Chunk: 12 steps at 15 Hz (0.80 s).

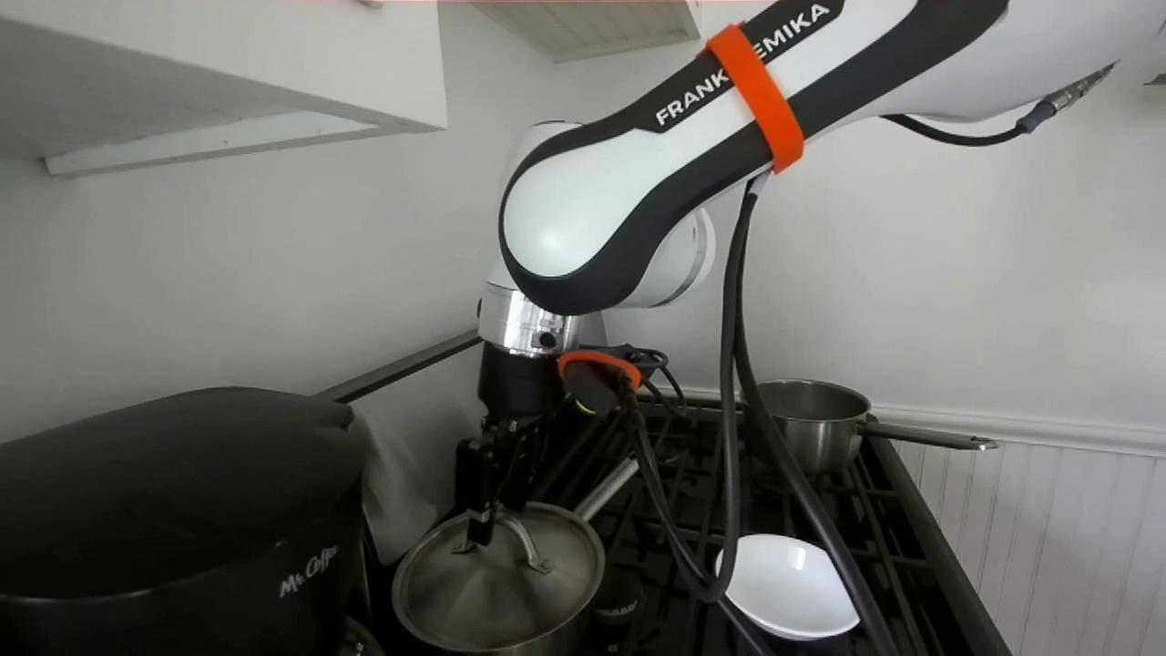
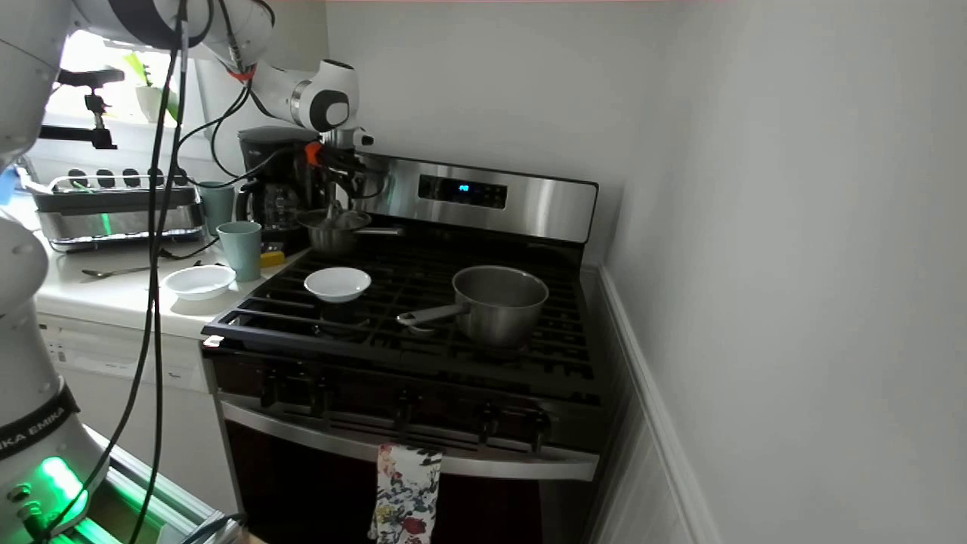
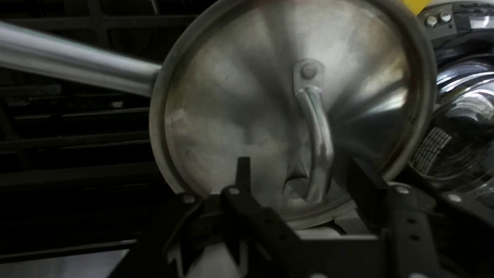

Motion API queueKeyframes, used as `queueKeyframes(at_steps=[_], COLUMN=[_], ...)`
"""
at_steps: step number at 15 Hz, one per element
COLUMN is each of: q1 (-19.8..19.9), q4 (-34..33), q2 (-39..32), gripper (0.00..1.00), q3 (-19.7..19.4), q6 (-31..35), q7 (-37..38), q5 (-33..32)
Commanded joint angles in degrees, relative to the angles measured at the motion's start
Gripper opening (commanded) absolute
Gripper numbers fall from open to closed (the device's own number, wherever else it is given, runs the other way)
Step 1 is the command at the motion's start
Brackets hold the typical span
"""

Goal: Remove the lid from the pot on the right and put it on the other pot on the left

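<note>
A window (image 2: 125, 98) glares white with daylight. White beadboard wainscoting (image 1: 1048, 528) runs beneath a chair rail (image 1: 1075, 435) along the pale wall (image 1: 984, 273); a wall cabinet (image 1: 273, 55) hangs high up.

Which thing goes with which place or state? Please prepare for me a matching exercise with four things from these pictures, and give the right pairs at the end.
1. lid
2. gripper
3. floral towel
4. uncovered pot

A. hanging from the oven handle
B. standing on the stove
C. open, fingers apart
D. resting on the covered pot beside the coffee maker

Right pairs: 1-D; 2-C; 3-A; 4-B
</note>
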State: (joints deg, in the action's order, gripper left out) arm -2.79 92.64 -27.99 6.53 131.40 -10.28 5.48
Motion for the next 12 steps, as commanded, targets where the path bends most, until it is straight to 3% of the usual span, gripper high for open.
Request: queueKeyframes(at_steps=[1, 12], q1=[2.67, 6.85], q4=[3.04, 8.11], q2=[3.71, 14.77], gripper=[0.98, 1.00], q3=[1.79, 3.73], q6=[3.74, 0.71], q7=[-4.89, -22.11], q5=[3.54, 11.62])
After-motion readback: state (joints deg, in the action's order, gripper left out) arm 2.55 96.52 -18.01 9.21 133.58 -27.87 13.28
